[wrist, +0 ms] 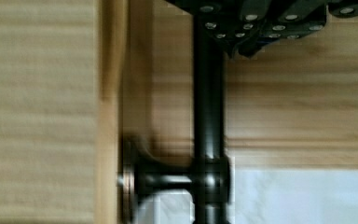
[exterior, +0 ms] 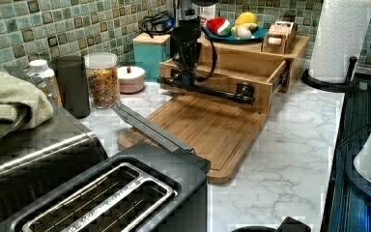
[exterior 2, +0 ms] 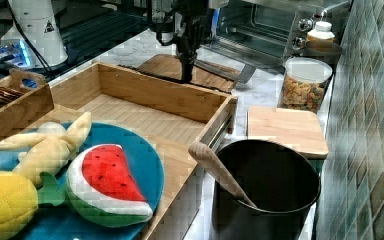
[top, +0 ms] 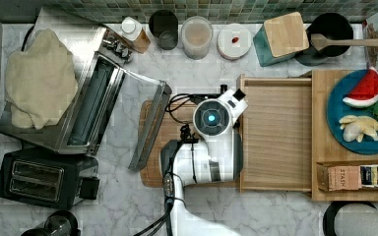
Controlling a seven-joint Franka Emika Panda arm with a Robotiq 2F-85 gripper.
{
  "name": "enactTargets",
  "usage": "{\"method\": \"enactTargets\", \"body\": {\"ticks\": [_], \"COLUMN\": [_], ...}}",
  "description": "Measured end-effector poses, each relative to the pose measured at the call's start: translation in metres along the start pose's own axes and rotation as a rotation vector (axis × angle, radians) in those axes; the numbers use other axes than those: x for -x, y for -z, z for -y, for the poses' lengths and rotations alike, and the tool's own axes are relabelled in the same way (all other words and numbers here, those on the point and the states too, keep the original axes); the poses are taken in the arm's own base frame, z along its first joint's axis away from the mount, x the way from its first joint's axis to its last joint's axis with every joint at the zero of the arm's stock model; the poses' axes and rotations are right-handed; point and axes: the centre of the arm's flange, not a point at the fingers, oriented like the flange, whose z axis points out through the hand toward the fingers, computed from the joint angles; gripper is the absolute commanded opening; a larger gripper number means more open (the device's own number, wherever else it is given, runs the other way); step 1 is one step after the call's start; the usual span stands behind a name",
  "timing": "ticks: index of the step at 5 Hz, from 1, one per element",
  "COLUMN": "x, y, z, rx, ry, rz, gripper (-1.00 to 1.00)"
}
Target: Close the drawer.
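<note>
You cannot tell the jaws' state, so push the stiff, light drawer (top: 275,137) by its black handle (exterior: 207,90).

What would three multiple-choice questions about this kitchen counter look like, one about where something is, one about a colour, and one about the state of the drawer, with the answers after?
1. Where is the gripper?
A. At the drawer's black handle
B. Over the toaster
C. Beside the paper towel roll

2. What colour is the plate under the toy fruit?
A. Red
B. Blue
C. White

3. What state is the drawer in?
A. Pushed fully in
B. Pulled out and empty
C. Pulled out and full of cutlery

Answers:
1. A, since the left view shows the gripper down at the handle on the drawer front.
2. B, since the plate under the watermelon slice is blue in the top view.
3. B, since the top view shows the drawer's bare wooden bottom sticking out from the shelf unit.
</note>
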Motion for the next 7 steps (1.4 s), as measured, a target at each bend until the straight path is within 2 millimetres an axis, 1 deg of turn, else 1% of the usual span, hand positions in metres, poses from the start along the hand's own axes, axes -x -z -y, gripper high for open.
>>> {"method": "enactTargets", "body": {"ticks": [1, 2, 3, 4, 5, 6, 7], "x": [0.001, 0.001, 0.008, 0.013, 0.013, 0.011, 0.001], "y": [-0.001, -0.001, -0.002, -0.006, -0.007, -0.011, -0.015], "z": [-0.013, -0.016, -0.015, -0.019, -0.031, -0.053, -0.089], "rx": [-0.017, -0.017, -0.023, -0.023, -0.003, 0.002, 0.007], "ry": [-0.047, -0.065, -0.065, -0.028, 0.016, 0.043, 0.137], "rz": [0.008, 0.001, -0.029, -0.025, -0.031, -0.028, -0.006], "gripper": [-1.00, -1.00, -1.00, -1.00, -1.00, -1.00, -1.00]}}
